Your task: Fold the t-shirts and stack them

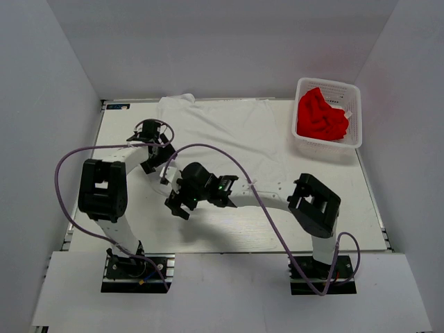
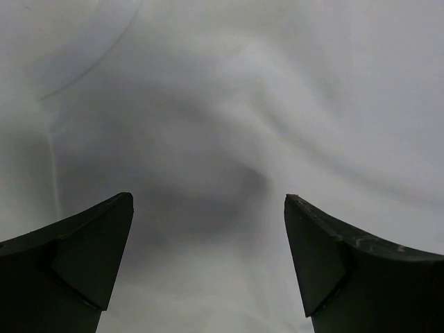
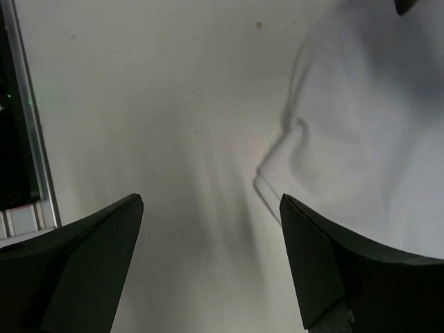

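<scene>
Top external view: a plain white cloth t-shirt [image 1: 229,132] lies spread on the white tabletop [image 1: 229,229], reaching to its far edge, while a bright red crumpled cloth t-shirt [image 1: 320,116] sits bunched in the white plastic lattice basket [image 1: 300,142] at the far right corner. The left hand [image 1: 154,135] hangs low over the shirt's left part, fingers wide apart and gripping nothing; its wrist view shows only soft rumpled white fabric between them. The right hand [image 1: 177,205] hovers over bare tabletop just off the shirt's near edge, its fingers also spread and empty, with a curled corner of the hem showing in its wrist view.

Both shirts look light, limp and thin – they should sag and drape once lifted and probably slide easily on the smooth surface. The best hold is likely a pinch at a hem or sleeve edge, where a fold stands up – that raised corner near the right hand seems the easiest place to catch.
</scene>
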Available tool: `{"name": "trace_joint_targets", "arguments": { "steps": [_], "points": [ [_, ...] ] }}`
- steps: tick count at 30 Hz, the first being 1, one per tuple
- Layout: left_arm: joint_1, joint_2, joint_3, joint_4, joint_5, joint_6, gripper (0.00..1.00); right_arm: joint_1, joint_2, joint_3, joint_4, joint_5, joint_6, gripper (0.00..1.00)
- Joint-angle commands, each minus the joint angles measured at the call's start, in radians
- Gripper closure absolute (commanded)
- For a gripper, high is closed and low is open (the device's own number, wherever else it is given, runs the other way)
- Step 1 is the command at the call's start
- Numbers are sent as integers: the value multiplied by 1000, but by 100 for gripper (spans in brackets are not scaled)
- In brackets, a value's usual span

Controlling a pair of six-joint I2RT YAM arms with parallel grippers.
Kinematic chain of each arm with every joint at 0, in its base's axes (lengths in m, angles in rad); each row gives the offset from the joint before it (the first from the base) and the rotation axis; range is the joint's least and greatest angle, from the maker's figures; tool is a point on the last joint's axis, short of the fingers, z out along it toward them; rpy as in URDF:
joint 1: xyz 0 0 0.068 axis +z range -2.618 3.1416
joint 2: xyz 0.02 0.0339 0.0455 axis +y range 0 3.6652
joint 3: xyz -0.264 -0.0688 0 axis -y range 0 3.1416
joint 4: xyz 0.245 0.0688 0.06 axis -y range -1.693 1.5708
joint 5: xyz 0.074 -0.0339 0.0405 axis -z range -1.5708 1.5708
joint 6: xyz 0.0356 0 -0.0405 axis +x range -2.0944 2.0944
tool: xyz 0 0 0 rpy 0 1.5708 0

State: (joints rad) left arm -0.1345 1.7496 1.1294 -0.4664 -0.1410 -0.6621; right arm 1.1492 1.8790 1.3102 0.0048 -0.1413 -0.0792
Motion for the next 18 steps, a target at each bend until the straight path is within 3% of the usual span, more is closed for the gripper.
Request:
{"name": "trace_joint_targets", "arguments": {
  "steps": [1, 10, 13, 16, 17, 18],
  "points": [
    [6, 27, 26, 24, 41, -11, 0, 27, 52, 58, 43, 3, -11, 15],
    [6, 45, -23, 54, 50, -11, 0, 23, 215, 142, 72, 137, -11, 24],
    [6, 54, -33, 54, 50, -11, 0, 20, 252, 146, 86, 186, 9, 33],
    [6, 54, -33, 54, 38, -11, 0, 27, 259, 121, 80, 215, 27, 53],
    [6, 63, -33, 54, 28, -11, 0, 26, 237, 100, 75, 223, 41, 67],
    [6, 64, -33, 54, 27, -11, 0, 29, 226, 86, 80, 217, 45, 74]
  ]
}}
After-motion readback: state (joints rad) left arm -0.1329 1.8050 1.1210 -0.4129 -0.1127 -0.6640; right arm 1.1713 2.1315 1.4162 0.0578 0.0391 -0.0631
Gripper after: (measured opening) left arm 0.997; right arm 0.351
